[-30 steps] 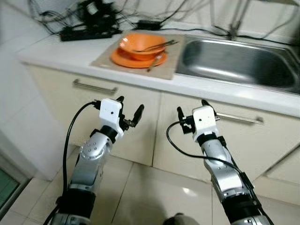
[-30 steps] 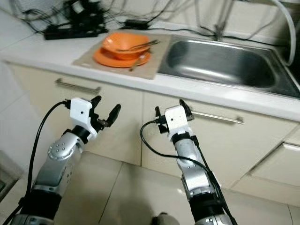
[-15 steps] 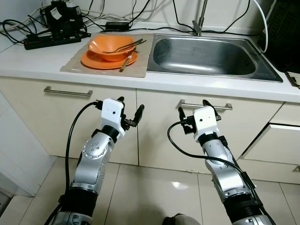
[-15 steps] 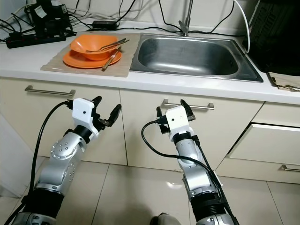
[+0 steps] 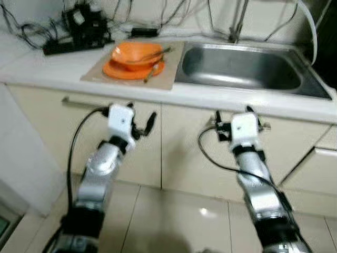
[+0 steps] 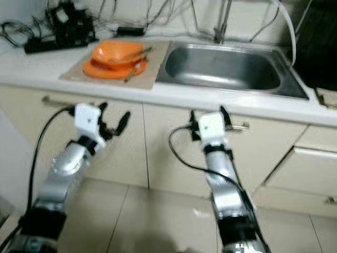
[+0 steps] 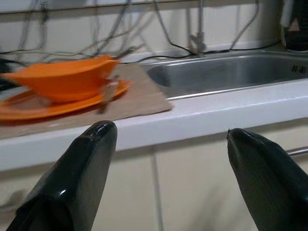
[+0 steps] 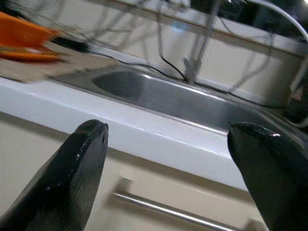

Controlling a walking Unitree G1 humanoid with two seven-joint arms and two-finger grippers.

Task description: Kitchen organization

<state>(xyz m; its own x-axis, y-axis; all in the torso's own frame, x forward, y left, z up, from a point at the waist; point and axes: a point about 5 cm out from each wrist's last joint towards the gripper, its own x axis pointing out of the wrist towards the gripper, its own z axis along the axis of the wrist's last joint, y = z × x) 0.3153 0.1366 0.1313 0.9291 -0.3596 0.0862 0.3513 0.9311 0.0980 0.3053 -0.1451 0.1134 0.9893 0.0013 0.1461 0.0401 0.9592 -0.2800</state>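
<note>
A home kitchen: a stainless steel sink (image 5: pixel 239 67) with a tap (image 7: pixel 199 37) behind it is set into a white table (image 5: pixel 63 66) over cream cabinet doors with bar handles (image 8: pixel 163 211). Just beside the sink, orange dishes (image 5: pixel 136 58) sit on a mat (image 5: pixel 167 74), and the floor (image 5: pixel 174 216) below is tiled.
</note>
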